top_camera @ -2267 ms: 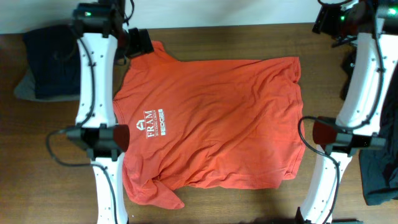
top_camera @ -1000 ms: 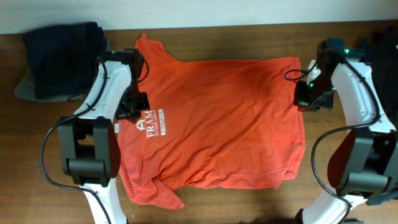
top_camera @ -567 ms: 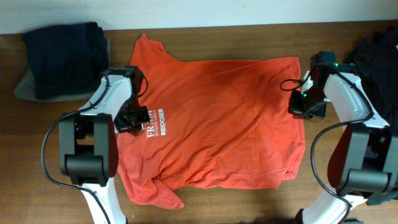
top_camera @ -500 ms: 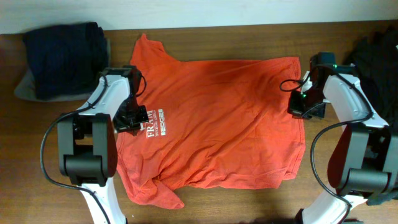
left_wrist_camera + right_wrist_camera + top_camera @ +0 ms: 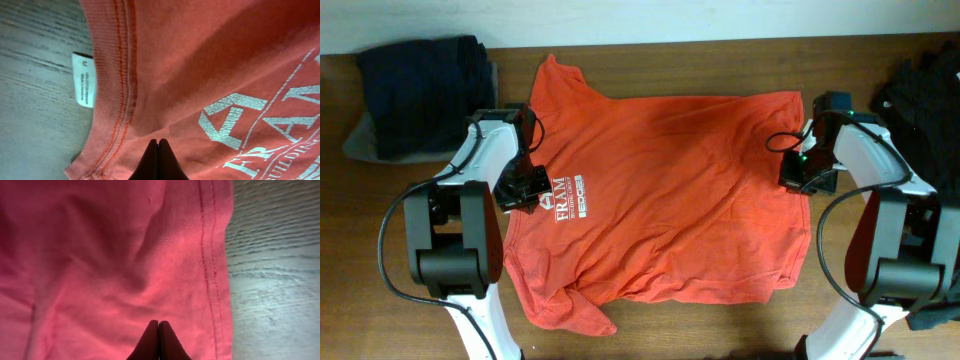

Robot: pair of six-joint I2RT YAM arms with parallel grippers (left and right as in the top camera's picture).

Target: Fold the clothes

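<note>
Left wrist view: the left gripper was clenched shut, tips over the orange-red T-shirt beside its white lettering, with the collar ahead-left. The right gripper, likewise clenched, hovered over the shirt just inside its hem.

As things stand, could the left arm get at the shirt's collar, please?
Probably yes: the left gripper, shut, is just beside the collar on the shirt, with nothing lying between them.

Wooden table (perhaps pale wall behind)
</note>
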